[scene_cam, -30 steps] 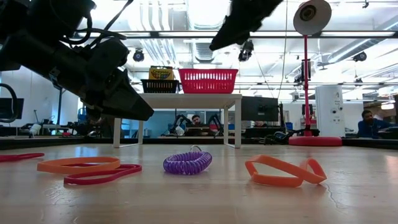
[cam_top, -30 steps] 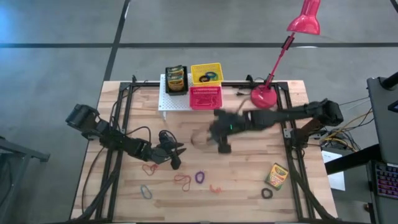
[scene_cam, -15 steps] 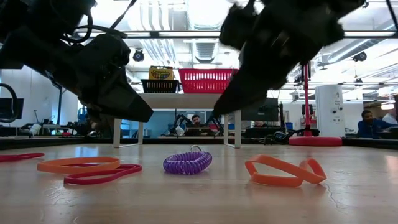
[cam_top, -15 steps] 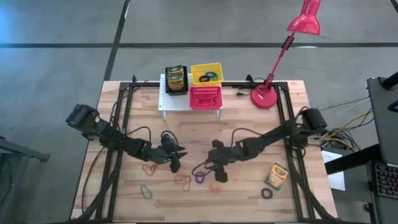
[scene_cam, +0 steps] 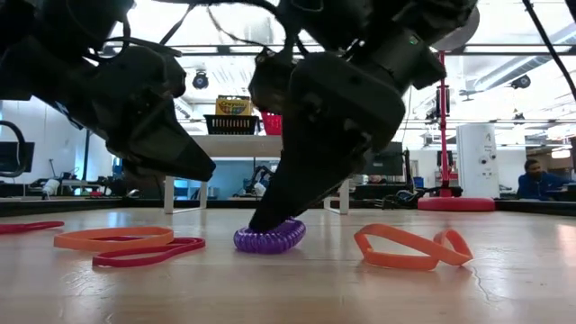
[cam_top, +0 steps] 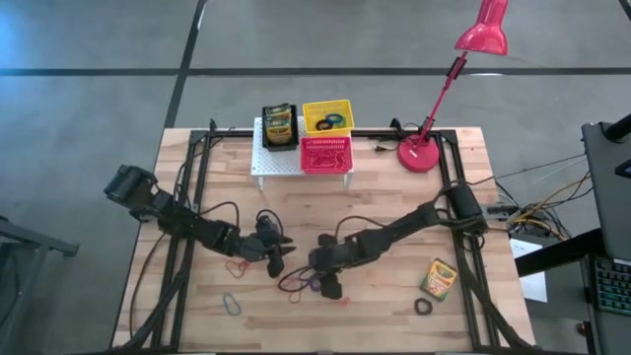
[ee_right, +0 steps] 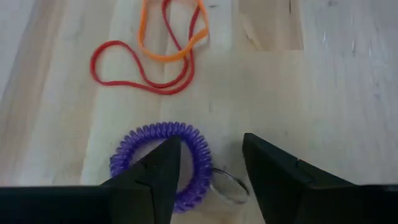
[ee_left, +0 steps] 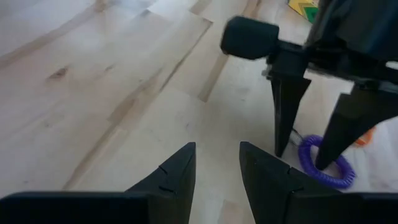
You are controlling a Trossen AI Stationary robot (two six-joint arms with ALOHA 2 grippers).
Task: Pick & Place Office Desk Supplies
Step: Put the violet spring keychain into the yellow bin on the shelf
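A purple coil loop [ee_right: 155,163] with a small metal ring [ee_right: 225,190] lies flat on the wooden table; it also shows in the low view [scene_cam: 268,238] and the left wrist view [ee_left: 323,163]. My right gripper [ee_right: 208,146] is open, low over it [cam_top: 327,284], one finger over the coil's hole and one outside it. My left gripper [ee_left: 217,149] is open and empty, a little to the coil's left above the table [cam_top: 277,258]. Red and orange loops [ee_right: 152,56] lie beside the coil. My right gripper comes from above, slanting down, with the coil's ring-side wall [ee_right: 200,155] between its open fingers. One fingertip [ee_left: 323,158] is at the coil's hole and the other [ee_left: 281,146] is outside it. Whether they touch the coil I cannot tell.
Loose loops lie near the front: orange [scene_cam: 409,247], orange and red [scene_cam: 126,245], grey [cam_top: 232,304], black [cam_top: 423,307]. A crayon box [cam_top: 437,279] lies at the right. Yellow [cam_top: 327,116], pink-red [cam_top: 325,155] and black [cam_top: 279,126] baskets sit on the white rack; the lamp base [cam_top: 418,155] is beside it.
My right gripper has gone from the table's middle toward the near edge and left, and down to the purple coil, where its open fingers now stand over it. The coil lies about where it was.
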